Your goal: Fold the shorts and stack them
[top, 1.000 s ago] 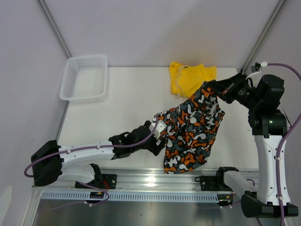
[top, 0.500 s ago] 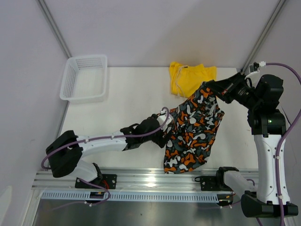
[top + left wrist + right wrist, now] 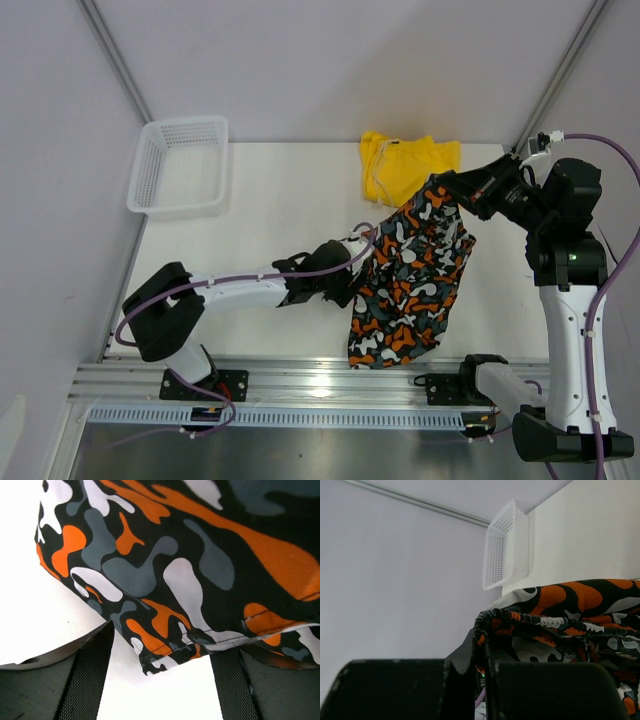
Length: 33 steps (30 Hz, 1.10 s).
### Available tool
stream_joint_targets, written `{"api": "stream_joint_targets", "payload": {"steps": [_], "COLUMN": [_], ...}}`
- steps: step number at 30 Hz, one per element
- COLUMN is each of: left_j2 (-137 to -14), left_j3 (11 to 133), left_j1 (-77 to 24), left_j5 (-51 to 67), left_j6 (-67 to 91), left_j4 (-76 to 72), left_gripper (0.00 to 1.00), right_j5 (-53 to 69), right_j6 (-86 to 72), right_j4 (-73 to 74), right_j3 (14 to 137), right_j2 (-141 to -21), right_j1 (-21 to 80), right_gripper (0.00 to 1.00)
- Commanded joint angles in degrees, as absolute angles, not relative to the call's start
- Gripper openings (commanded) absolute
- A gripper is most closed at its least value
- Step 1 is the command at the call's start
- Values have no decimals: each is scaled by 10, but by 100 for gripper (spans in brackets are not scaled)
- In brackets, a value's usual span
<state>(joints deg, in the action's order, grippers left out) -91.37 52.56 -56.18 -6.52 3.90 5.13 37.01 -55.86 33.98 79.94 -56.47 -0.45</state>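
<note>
**A:** What is the left gripper (image 3: 160, 642) doing?

**B:** Its own wrist camera shows the jaws standing apart. The two black fingers (image 3: 87, 680) sit either side of a stitched hem corner of the patterned shorts (image 3: 410, 270). The corner lies in the gap, and I can't see either finger pressing it. Bare white table (image 3: 270, 210) shows under the hem.

**A:** Does the overhead camera show the same?

**B:** Not the jaws. From above, that gripper is only a dark shape at the left edge of the cloth, and the gap is lost. What it adds is the arm, reaching low across the table from the near left.

**A:** And the right gripper (image 3: 487, 666)?

**B:** It is closed on the gathered waistband of the same shorts. Its wrist view shows the fingers together with the ruffled elastic edge pinched between them. From above, it holds that edge at the far right, with the cloth spreading from there toward the table's near edge.

**A:** The other pair?

**B:** The yellow shorts (image 3: 405, 165) lie folded at the table's far edge, just behind the held waistband. In the overhead view the waistband overlaps their near corner. Neither wrist camera shows them.

**A:** Anything else?

**B:** A white mesh basket (image 3: 180, 205) sits at the far left corner, well apart from both pairs. The right wrist view catches it too, beyond the cloth.
</note>
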Motion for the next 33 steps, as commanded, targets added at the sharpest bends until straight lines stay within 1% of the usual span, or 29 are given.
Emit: {"api": "stream_joint_targets", "payload": {"steps": [1, 7, 11, 13, 19, 20, 23, 25, 30, 31, 33], "left_j2": [-896, -863, -862, -860, -848, -852, -876, -892, -893, -894, -896], "left_j3": [520, 476, 452, 432, 396, 397, 406, 413, 410, 410, 411], "left_j1": [-557, -557, -557, -557, -556, -556, -556, -556, -556, -556, -557], "left_j5": [-77, -67, -95, -95, -92, -95, -92, -94, -92, -92, -94], "left_j6": [33, 13, 1, -21, -38, -40, -42, -42, -40, -40, -36], "left_j4": [49, 7, -37, -72, -151, -155, -156, -152, -163, -166, -164], "left_gripper": [76, 72, 61, 60, 61, 62, 68, 67, 61, 59, 52], "right_j5": [388, 395, 405, 414, 432, 432, 437, 441, 446, 448, 452], "right_j6": [-566, -576, -586, -588, -591, -592, -597, -598, -599, -599, -605], "right_j4": [309, 298, 290, 289, 292, 289, 287, 286, 287, 286, 280], "right_j3": [803, 802, 804, 807, 806, 805, 806, 806, 802, 802, 800], "right_j2": [-562, -570, -573, -577, -578, -576, -575, -575, -572, -572, -571], "right_j1": [-3, -4, -7, -9, -18, -18, -21, -25, -31, -32, -35], "right_gripper": [0, 0, 0, 0, 0, 0, 0, 0, 0, 0, 0]}}
